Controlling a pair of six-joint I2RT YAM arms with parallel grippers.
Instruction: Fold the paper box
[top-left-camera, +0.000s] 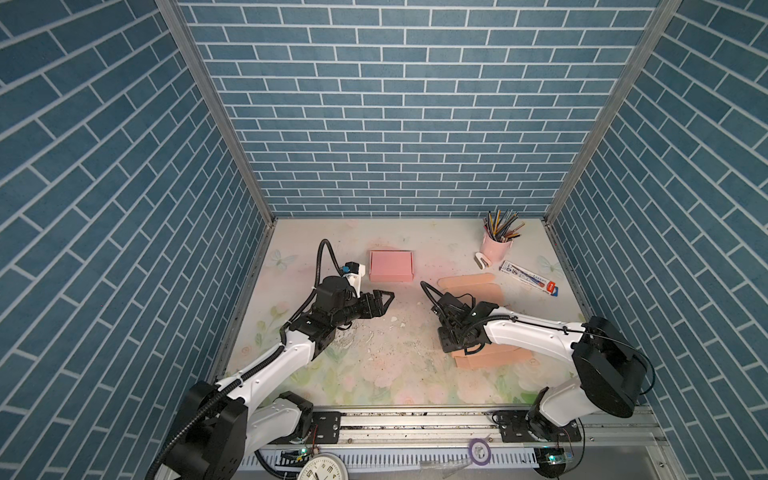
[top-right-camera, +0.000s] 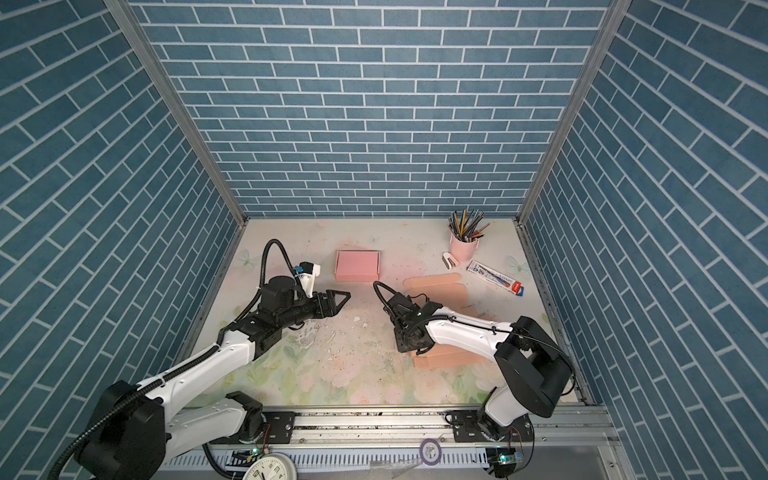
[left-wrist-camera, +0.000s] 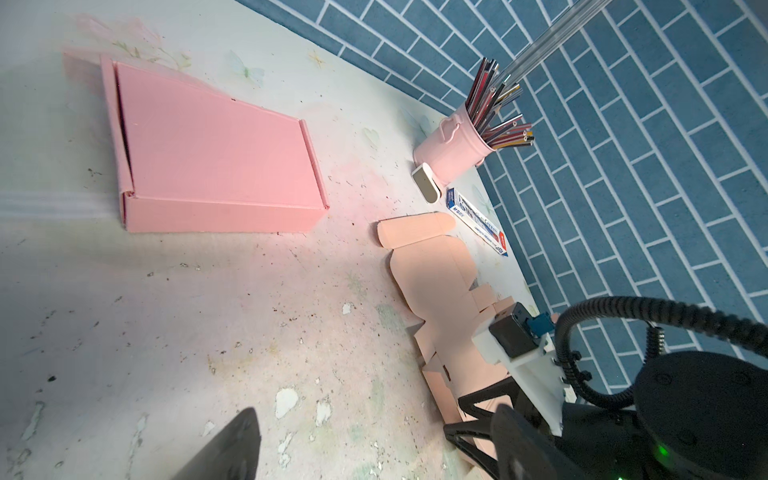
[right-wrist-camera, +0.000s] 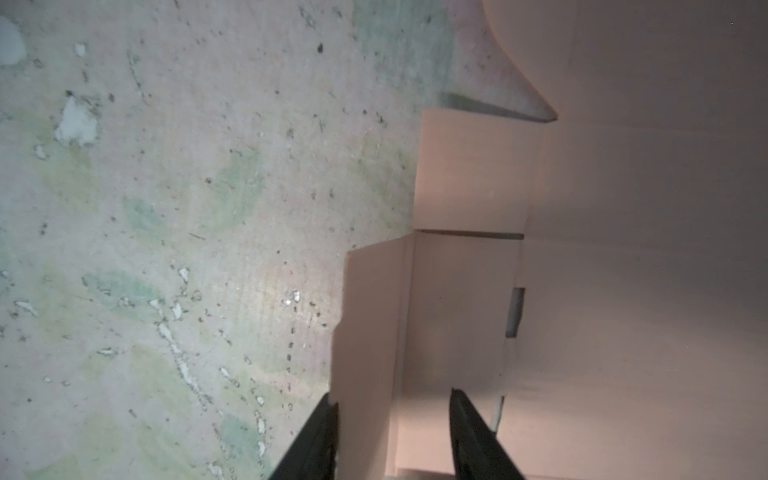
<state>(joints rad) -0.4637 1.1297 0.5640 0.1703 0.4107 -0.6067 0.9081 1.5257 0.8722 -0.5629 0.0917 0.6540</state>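
Observation:
The paper box is a flat peach die-cut sheet on the right half of the table, seen in both top views and in the left wrist view. My right gripper points down onto its near left edge. In the right wrist view one side flap stands up between the parted fingers of the right gripper. One fingertip touches its outer face; the other stands apart over the sheet. My left gripper hovers wide open and empty over bare table at centre left.
A folded pink box lies at the back middle. At the back right are a pink cup of pencils, a white stapler and a blue-white carton. Blue brick walls close three sides; a metal rail runs along the front.

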